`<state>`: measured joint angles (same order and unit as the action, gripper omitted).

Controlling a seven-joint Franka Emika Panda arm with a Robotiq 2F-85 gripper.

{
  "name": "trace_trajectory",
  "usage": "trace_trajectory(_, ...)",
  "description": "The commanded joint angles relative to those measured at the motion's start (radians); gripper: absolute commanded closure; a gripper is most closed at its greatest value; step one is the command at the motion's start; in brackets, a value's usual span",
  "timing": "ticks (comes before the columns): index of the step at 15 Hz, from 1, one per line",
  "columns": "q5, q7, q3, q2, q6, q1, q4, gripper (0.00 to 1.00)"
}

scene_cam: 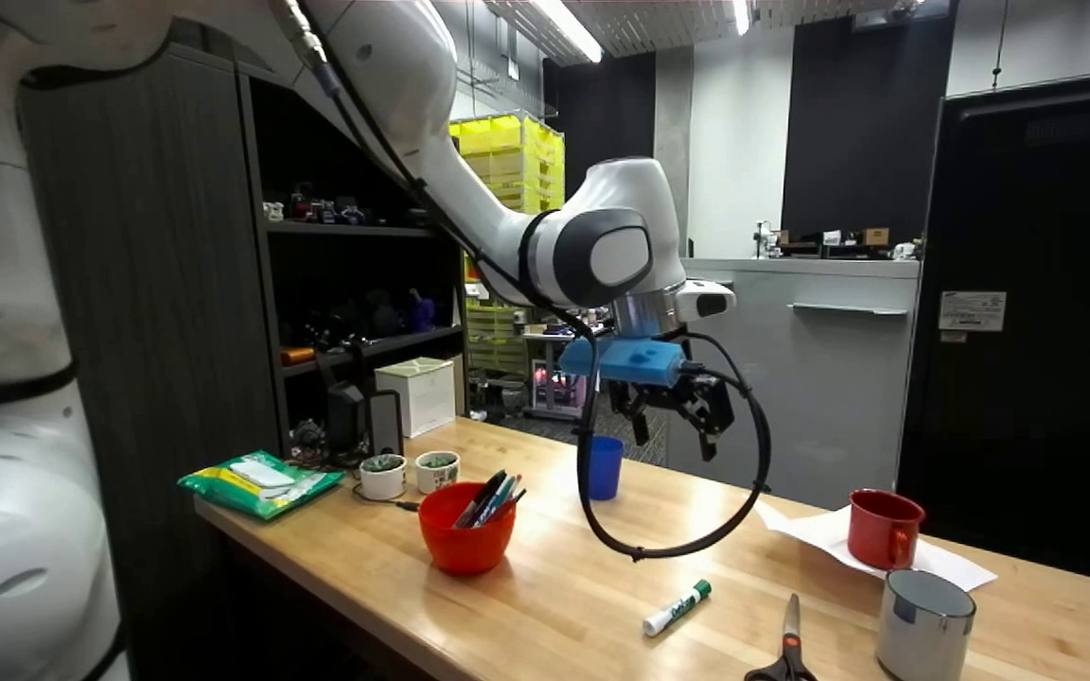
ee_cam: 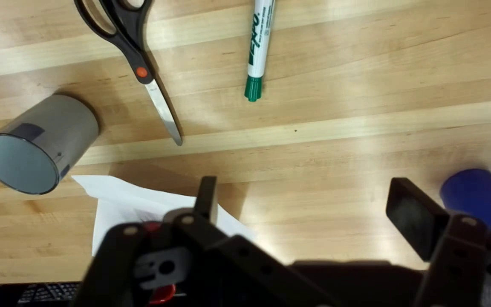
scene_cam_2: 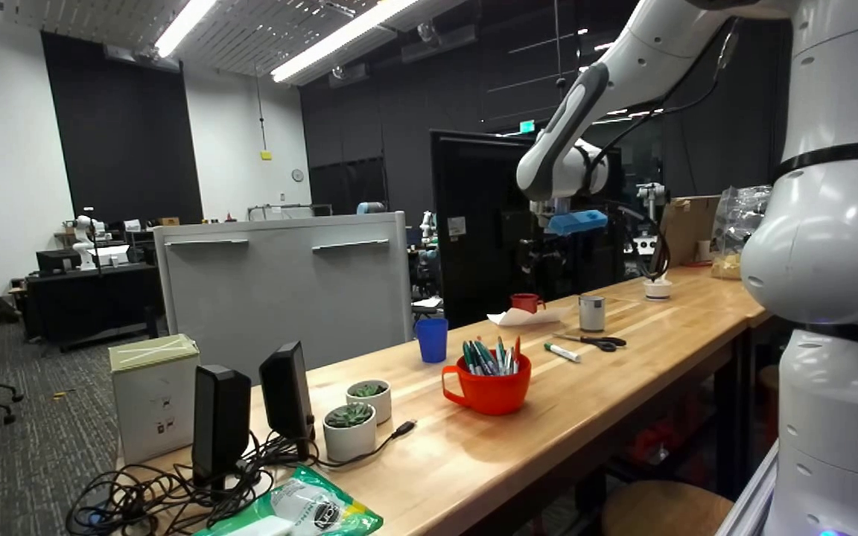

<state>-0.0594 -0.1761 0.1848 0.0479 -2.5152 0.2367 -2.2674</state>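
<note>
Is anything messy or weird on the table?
A little. Black wires lie in a tangle around the speakers, which looks untidy. The green-capped marker lies loose, though other pens sit in the big red cup. The white paper under the red mug looks bent. I see nothing spilled or broken.

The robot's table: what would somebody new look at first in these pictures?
Probably the big white arm, reaching over the table with its open claw hanging above the wood. Next might come the bright red cup, standing on the table with pens sticking out, then the blue cup, farther back than the red one in both exterior views.
</note>
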Motion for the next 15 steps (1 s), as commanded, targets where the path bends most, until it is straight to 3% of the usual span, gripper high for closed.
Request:
trace_trajectory(1, 0.05, -0.107, 0.022, 0.15, -0.01, -0.015, -0.112, 0.0)
trace_trajectory(4, 0.05, -0.153, 0.038, 0.236, -0.003, -0.02, -0.168, 0.0)
trace_trajectory(5, 0.024, -0.1, 0.031, 0.146, 0.003, -0.016, -0.097, 0.0)
trace_trajectory(15, 0.024, -0.102, 0.033, 0.141, 0.004, -0.016, -0.1, 0.0)
